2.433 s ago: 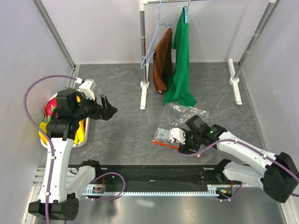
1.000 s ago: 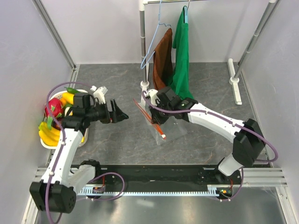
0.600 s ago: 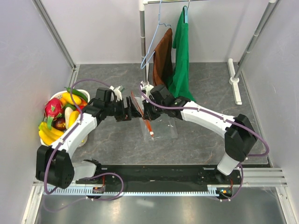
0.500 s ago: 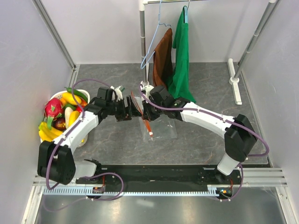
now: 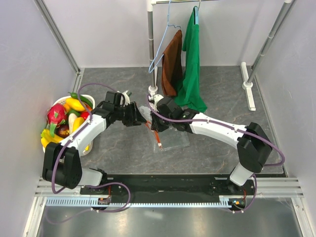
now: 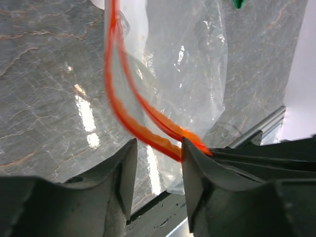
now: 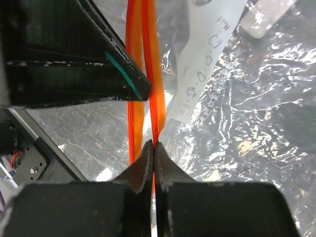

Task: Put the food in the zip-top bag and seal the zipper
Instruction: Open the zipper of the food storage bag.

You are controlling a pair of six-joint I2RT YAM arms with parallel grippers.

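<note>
The clear zip-top bag (image 5: pixel 172 139) lies crumpled at mid-table, its mouth lifted. My right gripper (image 5: pixel 153 125) is shut on one strip of the orange zipper (image 7: pixel 151 74), pinched at the fingertips (image 7: pixel 154 144). The other strip (image 6: pixel 143 136) runs between the fingers of my left gripper (image 6: pixel 158 149), whose jaws stand apart around it, the strip touching the right-hand finger. In the top view the left gripper (image 5: pixel 140 117) meets the bag's mouth from the left. The white label (image 7: pixel 207 54) shows on the bag (image 7: pixel 256 98). The food (image 5: pixel 57 116), with yellow bananas (image 5: pixel 47 141), sits in a white bowl (image 5: pixel 85 97) at far left.
A clothes rack stands at the back with a brown cloth (image 5: pixel 172 64), a green cloth (image 5: pixel 191 59) and a blue hanger (image 5: pixel 159 52). Its white feet (image 5: pixel 152 102) (image 5: pixel 248 89) rest on the table. Grey walls close in left and right.
The right gripper carried the bag from the front right to mid-table. The left gripper swung right from the bowl to the bag's mouth, and its jaws narrowed around one zipper strip.
</note>
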